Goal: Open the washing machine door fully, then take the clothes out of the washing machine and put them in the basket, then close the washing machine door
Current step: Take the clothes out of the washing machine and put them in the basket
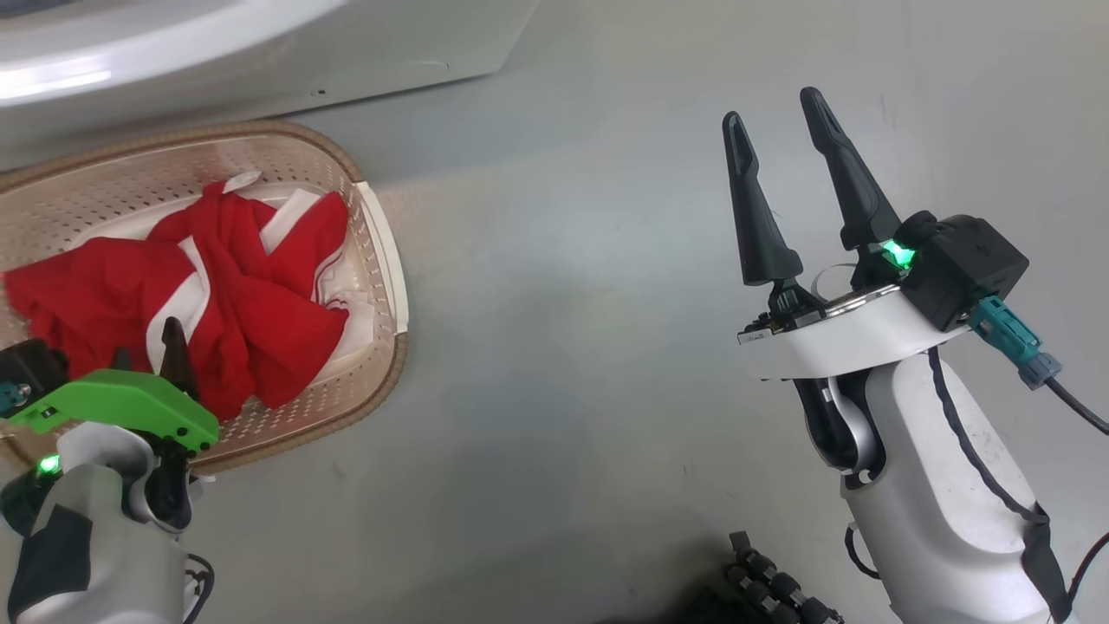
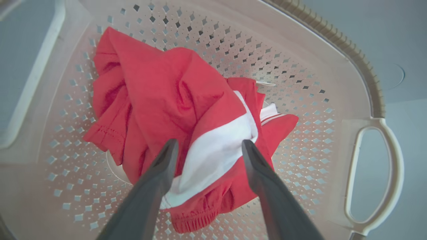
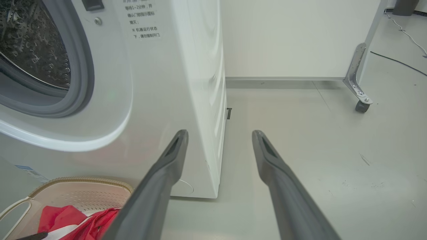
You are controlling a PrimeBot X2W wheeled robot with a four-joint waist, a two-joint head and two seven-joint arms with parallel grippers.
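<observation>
The red clothes (image 1: 251, 295) with white stripes lie heaped in the cream basket (image 1: 333, 152) on the floor at the left. My left gripper (image 1: 147, 340) hovers over the heap's near side. In the left wrist view the left gripper (image 2: 209, 143) is open, its fingers apart just above the clothes (image 2: 160, 86) inside the basket (image 2: 300, 100). My right gripper (image 1: 780, 113) stands open over bare floor at the right, holding nothing. The washing machine (image 3: 150, 83) shows its open drum mouth (image 3: 30, 50). The washing machine door is out of view.
The basket (image 3: 83, 191) sits right in front of the washing machine (image 1: 260, 52). Grey floor (image 1: 563, 347) stretches to the right of both. A metal leg on a caster (image 3: 358, 83) stands by the white back wall, and a cable (image 3: 397, 61) lies beyond it.
</observation>
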